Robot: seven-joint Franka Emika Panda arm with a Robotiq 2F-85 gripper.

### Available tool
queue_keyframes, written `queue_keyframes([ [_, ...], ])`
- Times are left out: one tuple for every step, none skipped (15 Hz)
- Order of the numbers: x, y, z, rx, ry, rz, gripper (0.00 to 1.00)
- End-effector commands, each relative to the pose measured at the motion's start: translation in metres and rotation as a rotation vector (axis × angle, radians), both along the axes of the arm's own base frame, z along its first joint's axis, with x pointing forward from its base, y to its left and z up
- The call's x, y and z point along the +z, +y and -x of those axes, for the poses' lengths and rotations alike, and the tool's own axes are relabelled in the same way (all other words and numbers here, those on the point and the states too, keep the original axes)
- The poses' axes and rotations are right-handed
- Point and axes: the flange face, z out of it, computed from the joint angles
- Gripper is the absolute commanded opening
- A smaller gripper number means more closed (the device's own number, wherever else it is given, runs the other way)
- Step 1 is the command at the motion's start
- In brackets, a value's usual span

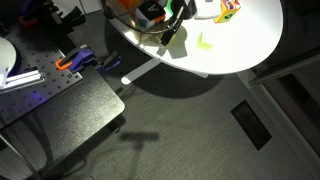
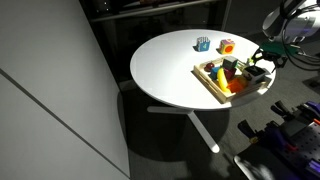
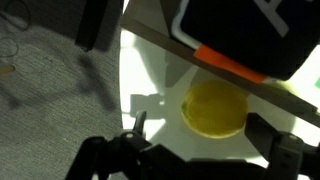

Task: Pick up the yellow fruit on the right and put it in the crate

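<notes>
Wrist view: found the yellow fruit (image 3: 213, 108) right of centre, pale and roundish, lying on the bare white surface (image 3: 150, 95). Just above it, slanting from the upper left towards the right edge, a pale wooden side of the crate (image 3: 150, 30). Fruit outside the crate and just beside that side; touching or not, cannot tell. Over the wooden side, an orange strip (image 3: 230, 65) under a blurred dark shape (image 3: 240, 25) filling the upper right corner. Tool (image 3: 205, 160) at the bottom edge, jaws spread wide, one dark finger lower left and one lower right, gripping nothing. Fruit just past the fingertips, roughly in line with the gap.

Exterior views: picked out the tool (image 1: 172, 28) at top centre, at the edge of the crate (image 1: 140, 18). To its right on the surface (image 1: 250, 50), a small greenish-yellow piece (image 1: 205, 40); further right, at the top edge, an orange-and-red toy block (image 1: 228, 10). From the opposite angle, tool (image 2: 262, 60) at the right side of the crate (image 2: 205, 72), with the arm (image 2: 285, 25) reaching in from the upper right corner. Crate packed with orange, red and yellow things. Behind it, a small blue object (image 2: 203, 43) and the toy block (image 2: 227, 46), near each other. Yellow fruit probably hidden by the tool in both exterior views; not made out there.
</notes>
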Motion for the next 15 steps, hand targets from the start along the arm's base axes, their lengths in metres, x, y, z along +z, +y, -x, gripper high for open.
queue_keyframes([
  [-0.002,0.002,-0.009,-0.033,-0.014,-0.012,1.0],
  [-0.003,0.003,-0.01,-0.035,-0.019,-0.013,1.0],
  [-0.004,0.003,-0.01,-0.037,-0.022,-0.014,1.0],
  [-0.005,0.004,-0.011,-0.04,-0.026,-0.014,1.0],
  [-0.005,0.004,-0.011,-0.041,-0.027,-0.014,1.0],
  [-0.006,0.004,-0.012,-0.04,-0.029,-0.012,1.0],
  [-0.008,0.004,-0.012,-0.038,-0.026,-0.011,1.0],
  [-0.01,0.004,-0.012,-0.037,-0.024,-0.011,1.0],
  [-0.012,0.004,-0.013,-0.035,-0.021,-0.011,1.0],
  [-0.014,0.004,-0.013,-0.034,-0.019,-0.011,1.0],
  [-0.015,0.004,-0.013,-0.031,-0.017,-0.01,1.0],
  [-0.017,0.004,-0.013,-0.028,-0.015,-0.011,0.76],
  [-0.018,0.004,-0.014,-0.027,-0.015,-0.011,0.74],
  [-0.018,0.003,-0.014,-0.025,-0.013,-0.01,0.66],
  [-0.018,0.003,-0.014,-0.022,-0.011,-0.011,0.58],
])
